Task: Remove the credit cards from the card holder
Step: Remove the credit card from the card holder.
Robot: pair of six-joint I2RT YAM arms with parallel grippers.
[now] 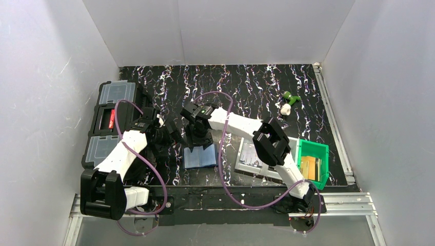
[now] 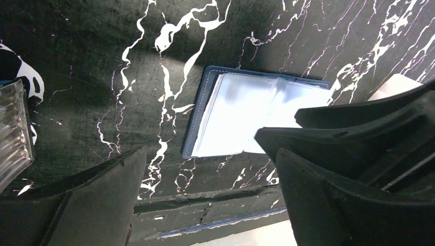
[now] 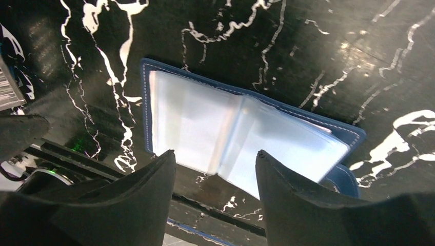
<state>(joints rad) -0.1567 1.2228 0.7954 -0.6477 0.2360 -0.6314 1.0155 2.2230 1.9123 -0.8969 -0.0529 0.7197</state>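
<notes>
Aluminium rails point(image 1: 338, 201) cross the near edge, carrying both arm bases, and beyond them a black tabletop point(image 1: 246, 84) veined with white runs back to plain white walls point(image 1: 46, 77) on three sides. Near its front edge, left of the middle, the card holder point(image 1: 200, 157) lies opened flat, navy cover down and pale blue sleeves point(image 3: 205, 123) upward; whether any sleeve holds a card I cannot tell. The right gripper point(image 1: 198, 146) hangs over its far edge, jaws apart and pinching nothing. The left gripper point(image 1: 174, 136) sits just left of it, jaws spread wide. A green bin point(image 1: 320, 151) near the right edge holds gold-tan box-like items point(image 1: 308, 167), with a grey tray point(image 1: 250, 156) beside it. A black organiser box point(image 1: 107, 123) with clear lids stands at the left.
</notes>
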